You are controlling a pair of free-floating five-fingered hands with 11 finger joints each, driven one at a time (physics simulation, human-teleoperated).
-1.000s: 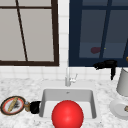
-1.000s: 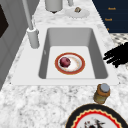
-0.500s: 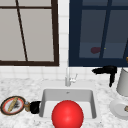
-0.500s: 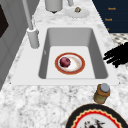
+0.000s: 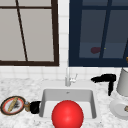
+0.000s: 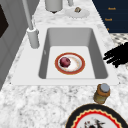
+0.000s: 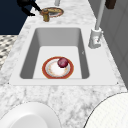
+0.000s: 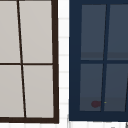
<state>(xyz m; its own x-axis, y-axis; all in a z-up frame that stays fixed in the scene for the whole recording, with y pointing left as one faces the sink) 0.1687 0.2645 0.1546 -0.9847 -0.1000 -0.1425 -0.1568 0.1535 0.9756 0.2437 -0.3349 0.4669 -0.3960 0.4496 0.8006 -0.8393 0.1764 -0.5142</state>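
Jar (image 6: 102, 93) stood on the counter beside the sink (image 6: 37, 72) as the left hand (image 5: 35, 107) hovered close, fingers spread (image 6: 117, 55); closing around it seemingly remained.

We see the sink (image 6: 100, 60) set in the counter (image 6: 37, 100), with the faucet (image 6: 32, 35) behind its basin. In the basin lies a plate (image 6: 70, 63), and a round fruit (image 6: 65, 62) rests on it. Left of the sink stands a small jar (image 6: 102, 93), beside a patterned plate (image 5: 12, 105). Our left hand (image 5: 35, 107) hovers just beside the jar. Our right hand (image 5: 105, 78) hangs right of the faucet, near a canister (image 5: 123, 82) and a dish (image 5: 119, 108).
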